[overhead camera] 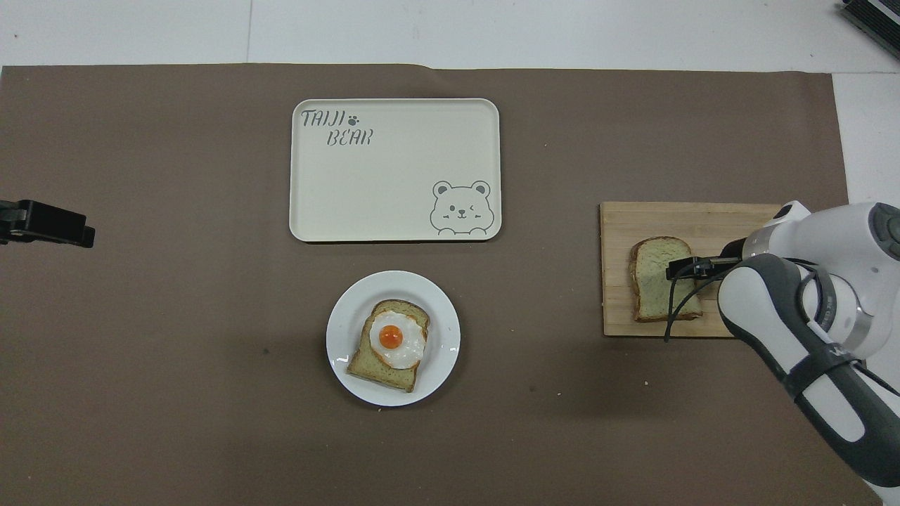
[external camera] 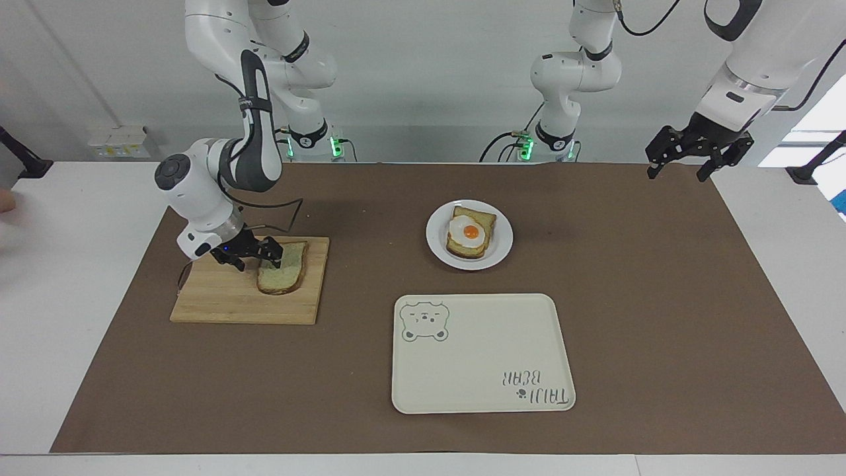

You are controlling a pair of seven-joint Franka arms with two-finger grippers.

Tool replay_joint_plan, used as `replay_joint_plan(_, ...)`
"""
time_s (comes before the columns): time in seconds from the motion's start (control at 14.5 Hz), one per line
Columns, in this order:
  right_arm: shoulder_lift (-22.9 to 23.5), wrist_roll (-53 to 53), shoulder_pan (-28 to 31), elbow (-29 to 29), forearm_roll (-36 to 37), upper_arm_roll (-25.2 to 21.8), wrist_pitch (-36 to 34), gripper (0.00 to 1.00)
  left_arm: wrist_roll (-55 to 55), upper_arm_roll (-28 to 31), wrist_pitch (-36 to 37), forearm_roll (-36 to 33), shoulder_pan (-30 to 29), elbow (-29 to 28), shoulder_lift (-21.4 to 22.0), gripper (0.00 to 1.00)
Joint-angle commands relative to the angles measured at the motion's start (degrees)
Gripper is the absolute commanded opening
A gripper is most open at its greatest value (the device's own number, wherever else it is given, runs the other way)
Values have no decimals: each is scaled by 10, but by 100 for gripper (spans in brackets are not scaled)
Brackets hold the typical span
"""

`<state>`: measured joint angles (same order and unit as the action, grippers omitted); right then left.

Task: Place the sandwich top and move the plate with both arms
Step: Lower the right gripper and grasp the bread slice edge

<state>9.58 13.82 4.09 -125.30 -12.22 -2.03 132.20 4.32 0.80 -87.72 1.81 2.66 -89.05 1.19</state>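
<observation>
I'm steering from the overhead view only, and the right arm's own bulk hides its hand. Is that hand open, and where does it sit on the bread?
Observer: The right hand is open and holds nothing, low over the cutting board.
Operator: And its fingers?
Observer: One finger is over the sandwich top; the other is over bare board beside the slice. I cannot tell whether either touches.
Operator: And the left hand?
Observer: The left hand waits open and empty, raised over the middle of the mat's left edge at the left arm's end.

Right tool [external camera: 252, 258] low, fingers spread; left tool [external camera: 696, 158] raised, spread, idle.
</observation>
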Motion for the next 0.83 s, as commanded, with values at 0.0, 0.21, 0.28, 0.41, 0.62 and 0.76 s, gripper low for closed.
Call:
replay_joint_plan(0.0, -15, 21, 6, -20, -20, 5, 14, 53, -5, -5, 12, -6, -6, 9, -3, 100)
replay_joint_plan(0.21, -14, 14, 7, -20, -21, 5, 14, 0, -5, -5, 12, -6, -6, 9, -3, 100)
replay_joint_plan(0.28, -13, 13, 6, -20, -21, 5, 14, 0, -5, -5, 12, -6, -6, 9, -3, 100)
replay_joint_plan(0.41, -13, 8, 6, -19, -21, 5, 14, 0, -5, -5, 12, -6, -6, 9, -3, 100)
replay_joint_plan(0.62, -12, 4, 6, -17, -21, 5, 12, 0, -5, -5, 12, -6, -6, 9, -3, 100)
replay_joint_plan(0.76, -7, 5, 7, -7, -20, 5, 9, 0, -5, -5, 12, -6, -6, 9, -3, 100)
